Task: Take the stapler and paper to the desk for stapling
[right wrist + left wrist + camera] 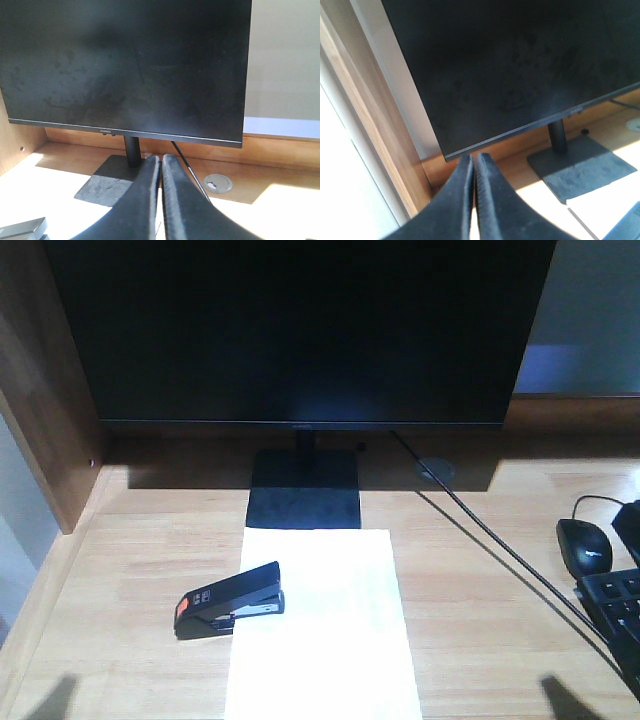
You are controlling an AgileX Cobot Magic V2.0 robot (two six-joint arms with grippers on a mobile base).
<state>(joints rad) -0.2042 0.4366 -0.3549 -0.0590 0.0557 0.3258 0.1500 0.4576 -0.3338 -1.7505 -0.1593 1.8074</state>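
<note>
Front view: the paper (322,625), a plain white matte sheet, lies lengthwise at lower centre of the desk (150,540), its far edge touching the monitor base (305,492). The stapler (230,601) sits at lower left of centre, nose over the sheet's left edge, orange-red rear off the paper on bare wood. Both task things are on the desk.

Left gripper (474,162): fingers pressed together, only a hairline seam between them, holding nothing. Right gripper (161,161): same, pinched closed and empty. Both point toward the monitor (300,330), up off the desktop.

Risks, as judged:
- A loose sheet on smooth wood may slide if a finger nudges it, so the stapler's mouth may lose the edge.
- Pressing the stapler off-centre could tip or skate it; the hard glossy plastic body offers little grip.
- The cable (500,560) running diagonally at right, and the mouse (585,545) and keyboard (615,605) at the right edge, could snag the right arm.
- Strong sunlight washes out the sheet, so its edges are hard to read.

Textures: desk pale plank wood with visible grain; monitor screen dark, smudged; base flat, square, matte black; grommet (218,183) round, grey.
</note>
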